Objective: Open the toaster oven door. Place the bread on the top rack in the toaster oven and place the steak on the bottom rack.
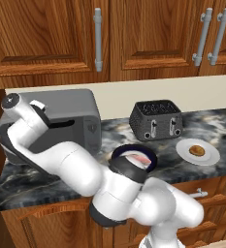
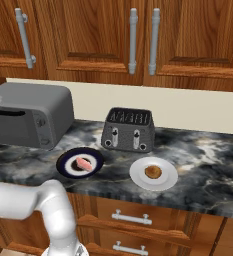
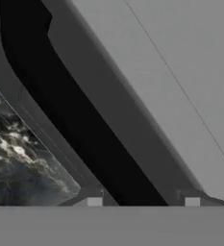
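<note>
The light-grey toaster oven (image 1: pixel 71 104) (image 2: pixel 38 107) stands at the counter's left end. Its dark toaster oven door (image 2: pixel 10 127) (image 3: pixel 118 105) looks upright against the front, so the top rack and bottom rack are hidden. In the hand view my gripper (image 3: pixel 143 202) is right at the door, its fingertips (image 3: pixel 94 202) apart with the handle bar beside the dark slot between them. The pink steak (image 2: pixel 84 163) lies on a dark plate (image 2: pixel 63 165). The brown bread (image 2: pixel 153 172) (image 1: pixel 197 150) sits on a white plate (image 2: pixel 138 177).
A black four-slot toaster (image 1: pixel 155 120) (image 2: pixel 128 130) stands behind the two plates. Wooden wall cabinets (image 2: pixel 133 35) hang over the marble counter (image 2: pixel 208 165). My own white arm crosses in front of the oven and part of the dark plate (image 1: pixel 151 157) in the left base view.
</note>
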